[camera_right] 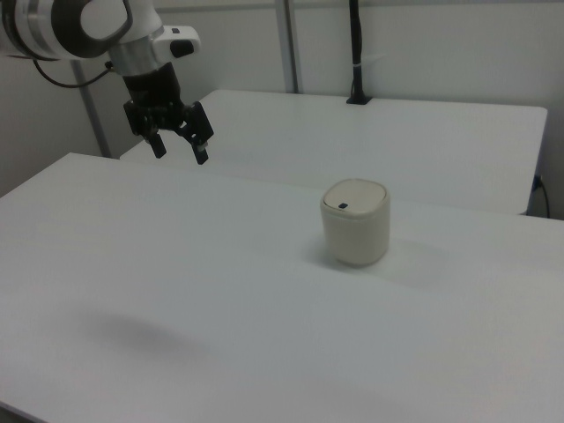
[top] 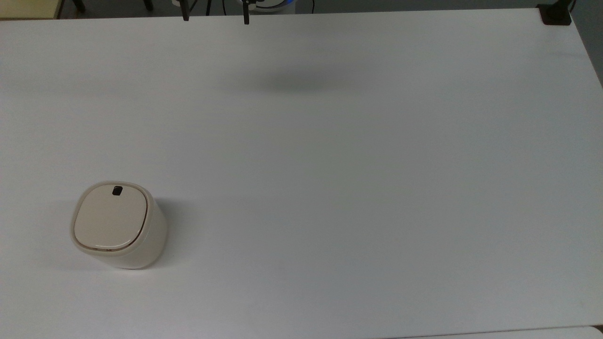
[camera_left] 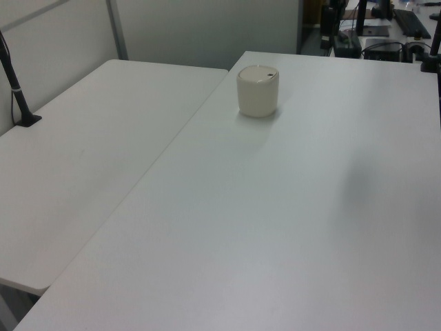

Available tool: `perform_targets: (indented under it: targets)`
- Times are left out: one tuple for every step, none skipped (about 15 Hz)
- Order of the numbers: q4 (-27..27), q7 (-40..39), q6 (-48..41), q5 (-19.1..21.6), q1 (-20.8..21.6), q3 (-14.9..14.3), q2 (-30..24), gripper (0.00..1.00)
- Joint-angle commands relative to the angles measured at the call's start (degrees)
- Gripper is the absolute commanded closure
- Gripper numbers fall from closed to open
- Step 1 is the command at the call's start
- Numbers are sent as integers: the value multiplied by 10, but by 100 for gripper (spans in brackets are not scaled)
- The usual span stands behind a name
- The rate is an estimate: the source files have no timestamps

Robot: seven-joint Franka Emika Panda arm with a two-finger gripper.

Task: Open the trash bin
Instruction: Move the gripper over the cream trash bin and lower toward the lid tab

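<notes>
The trash bin (top: 120, 226) is a small cream tub with rounded corners, its flat lid (top: 110, 217) down and a black latch (top: 117, 190) near one edge. It stands lower left in the top view on the white worktop (top: 330, 165). In the right view's upper left, the hand (camera_right: 179, 147) hangs wide apart, holding nothing.

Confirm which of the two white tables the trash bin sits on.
The nearer table in the right view: the trash bin stands on it, lid shut. The farther table carries a black pole at its far edge.
</notes>
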Motion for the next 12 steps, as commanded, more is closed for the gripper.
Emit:
perform_targets:
  targets:
    - [1,0,-32,10,3,0,-7,0]
    - [1,1,-32,10,3,0,-7,0]
    - [1,1,-32,10,3,0,-7,0]
    - [1,2,-32,10,3,0,-7,0]
    - [1,2,-32,10,3,0,-7,0]
    - [1,-1,-32,10,2,0,-7,0]
    - [1,-1,-31,11,2,0,-7,0]
    - [1,-1,-31,12,1,-1,-7,0]
    - [1,-2,-29,12,0,-1,-6,0]
    - [1,-6,-27,13,0,-1,-4,0]
    - [1,-14,-26,14,-1,-1,-2,0]
    - [1,-31,-24,14,-2,-2,0,0]
